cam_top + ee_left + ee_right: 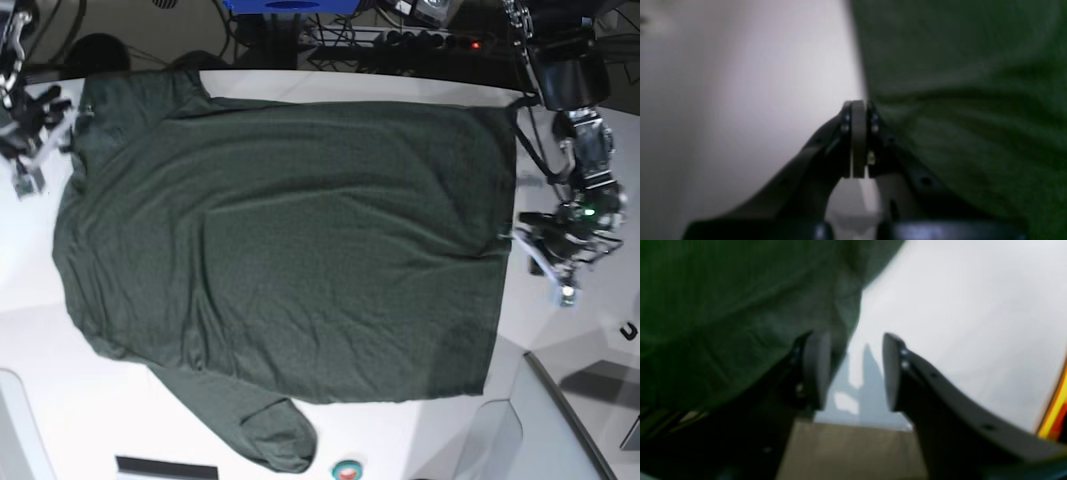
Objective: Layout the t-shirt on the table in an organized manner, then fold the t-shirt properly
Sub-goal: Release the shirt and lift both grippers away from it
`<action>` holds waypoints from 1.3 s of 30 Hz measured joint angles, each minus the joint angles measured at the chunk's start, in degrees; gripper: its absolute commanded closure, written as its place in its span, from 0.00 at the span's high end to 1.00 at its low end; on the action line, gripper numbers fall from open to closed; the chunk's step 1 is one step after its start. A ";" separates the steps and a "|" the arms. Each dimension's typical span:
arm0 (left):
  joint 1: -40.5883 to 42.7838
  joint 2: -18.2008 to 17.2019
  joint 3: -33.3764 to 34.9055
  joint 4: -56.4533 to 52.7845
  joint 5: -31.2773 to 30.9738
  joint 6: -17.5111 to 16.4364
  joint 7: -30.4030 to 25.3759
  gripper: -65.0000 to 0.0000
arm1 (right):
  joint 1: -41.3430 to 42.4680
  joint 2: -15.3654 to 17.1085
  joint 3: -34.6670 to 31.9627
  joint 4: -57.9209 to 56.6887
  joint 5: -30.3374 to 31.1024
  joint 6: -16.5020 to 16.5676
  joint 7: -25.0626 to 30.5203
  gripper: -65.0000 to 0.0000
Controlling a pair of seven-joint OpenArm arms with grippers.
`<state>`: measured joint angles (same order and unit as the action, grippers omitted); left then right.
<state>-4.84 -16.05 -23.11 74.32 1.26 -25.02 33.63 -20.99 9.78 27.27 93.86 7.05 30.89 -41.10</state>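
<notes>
The dark green t-shirt [290, 240] lies spread flat on the white table [80, 400], one sleeve trailing toward the near edge. My left gripper [512, 237] sits at the shirt's right edge. In the left wrist view that left gripper [858, 104] has its pads pressed together, and a crease in the t-shirt [957, 100] runs toward its tip, but no cloth is between the pads. My right gripper [70, 112] is by the shirt's far left corner. In the right wrist view the right gripper [853, 337] stands open over bare table [957, 323], with the t-shirt [723, 313] draped against its left finger.
Cables and a power strip [420, 40] run behind the table's far edge. A black bar [165, 467] and a small round object [347, 468] sit at the near edge, and a grey panel [560, 420] at the near right. A yellow-red strip [1057, 406] borders the table.
</notes>
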 measured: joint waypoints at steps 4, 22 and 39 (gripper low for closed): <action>7.28 0.15 -5.25 8.90 -0.15 -3.37 -0.09 0.00 | -1.09 -0.92 2.54 -2.58 0.37 -0.02 3.17 0.43; 21.07 0.50 -19.17 11.87 -8.70 -13.44 0.13 0.11 | -0.50 -3.48 2.75 -10.67 0.31 7.65 2.56 0.42; 21.07 0.61 -18.88 11.85 -8.63 -13.86 0.26 0.10 | -0.90 -4.28 2.73 -0.42 -0.02 8.68 -6.49 0.01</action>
<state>16.23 -15.44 -42.00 86.17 -7.38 -38.87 33.89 -21.89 5.50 30.00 93.45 7.03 39.57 -47.59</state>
